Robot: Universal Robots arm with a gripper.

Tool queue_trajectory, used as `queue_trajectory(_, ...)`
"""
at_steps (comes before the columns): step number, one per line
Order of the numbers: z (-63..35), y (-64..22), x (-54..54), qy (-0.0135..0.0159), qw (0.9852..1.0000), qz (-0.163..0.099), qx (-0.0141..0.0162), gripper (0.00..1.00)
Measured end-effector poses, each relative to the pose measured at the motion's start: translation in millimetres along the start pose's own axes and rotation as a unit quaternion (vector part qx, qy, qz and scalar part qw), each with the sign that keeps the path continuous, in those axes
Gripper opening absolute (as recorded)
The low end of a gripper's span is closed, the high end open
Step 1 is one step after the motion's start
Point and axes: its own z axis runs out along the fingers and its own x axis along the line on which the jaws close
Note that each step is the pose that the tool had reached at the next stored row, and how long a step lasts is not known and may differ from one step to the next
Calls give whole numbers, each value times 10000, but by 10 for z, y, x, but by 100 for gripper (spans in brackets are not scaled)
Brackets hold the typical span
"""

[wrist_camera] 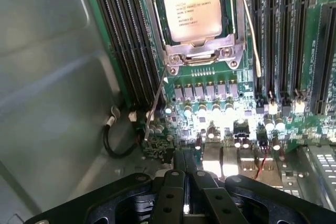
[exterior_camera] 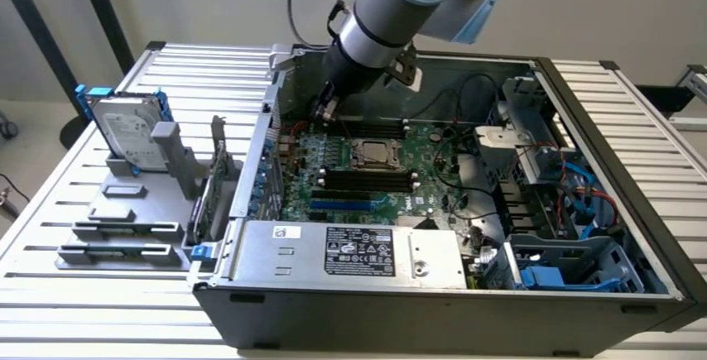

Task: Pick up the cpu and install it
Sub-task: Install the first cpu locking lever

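Gripper: I see my black gripper (wrist_camera: pixel 184 163) with its fingers pressed together and nothing between them.
Gripper position: it hangs inside the open dark-grey computer case (exterior_camera: pixel 442 314), over the far edge of the green motherboard (exterior_camera: pixel 425 186), close to the case wall on the exterior view's left.
Cpu: the small flat square cpu with a silver-grey metal top (wrist_camera: pixel 190 13) lies in its metal socket frame on the motherboard, near the board's middle, apart from the gripper.
Beside the cpu: long black memory slots (wrist_camera: pixel 123 40) run along both sides of the socket.
Near edge of the case: a silver power supply box with a black label (exterior_camera: pixel 353 252).
Surface: the case stands on a slatted metal surface (exterior_camera: pixel 651 120); a silver hard drive with blue brackets (exterior_camera: pixel 124 128) stands upright in a grey holder near the surface's edge on the exterior view's left.
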Motion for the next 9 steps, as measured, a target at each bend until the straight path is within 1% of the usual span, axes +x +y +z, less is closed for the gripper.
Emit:
queue_trajectory(2, 8, -20, -6, 32, 10000, 69, -17, 11)
queue_trajectory(3, 10, -26, -7, 53, 9999, 114, -29, 11)
queue_trajectory(4, 12, -27, -8, 81, 9998, 174, -44, 11)
queue_trajectory(6, 17, -24, -9, 154, 9993, 330, -83, 11)
queue_trajectory(9, 33, -16, -13, 265, 9979, 569, -143, 11)
